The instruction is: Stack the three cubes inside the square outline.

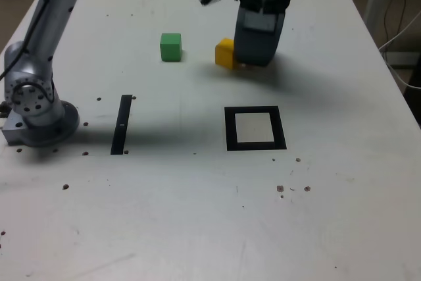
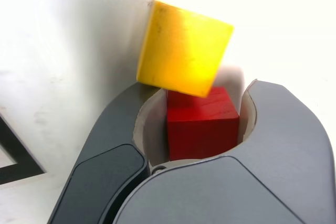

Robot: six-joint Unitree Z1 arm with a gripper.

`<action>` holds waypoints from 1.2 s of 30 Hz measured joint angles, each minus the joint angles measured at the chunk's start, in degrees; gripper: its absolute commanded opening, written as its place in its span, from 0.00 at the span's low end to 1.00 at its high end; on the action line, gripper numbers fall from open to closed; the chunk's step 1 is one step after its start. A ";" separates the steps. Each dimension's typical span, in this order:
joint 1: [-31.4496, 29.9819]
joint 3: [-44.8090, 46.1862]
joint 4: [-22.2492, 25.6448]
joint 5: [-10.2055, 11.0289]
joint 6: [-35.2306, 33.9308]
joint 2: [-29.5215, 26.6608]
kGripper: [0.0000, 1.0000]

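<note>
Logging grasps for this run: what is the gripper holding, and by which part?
The gripper has the red cube between its jaws, gripped by two opposite side faces. The yellow cube sits just beyond, not held.

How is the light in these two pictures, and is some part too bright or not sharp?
Exterior view: even light, a soft shadow on the table beside the gripper, slightly grainy. Wrist view: the table is overexposed to near white, the yellow cube shows glare, the red cube is sharp, and the nearest gripper parts are soft.
</note>
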 measured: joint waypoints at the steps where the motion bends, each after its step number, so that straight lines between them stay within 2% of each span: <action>1: -0.09 0.01 1.41 -0.28 1.50 -1.09 0.30; 6: -2.96 0.12 9.43 -2.76 9.99 -7.29 0.27; 9: -6.66 0.47 11.99 -3.94 14.88 -9.80 0.25; 14: -13.79 1.25 17.58 -5.38 24.53 -10.97 0.24; 18: -16.47 2.10 19.82 -6.49 32.30 -11.29 0.23; 24: -19.94 3.55 19.20 -5.87 38.67 -12.33 0.23; 27: -21.46 5.14 16.85 -5.07 43.88 -12.45 0.22; 32: -22.28 7.39 13.01 -5.16 53.80 -12.50 0.21; 36: -24.19 7.79 10.16 -5.55 56.48 -12.53 0.21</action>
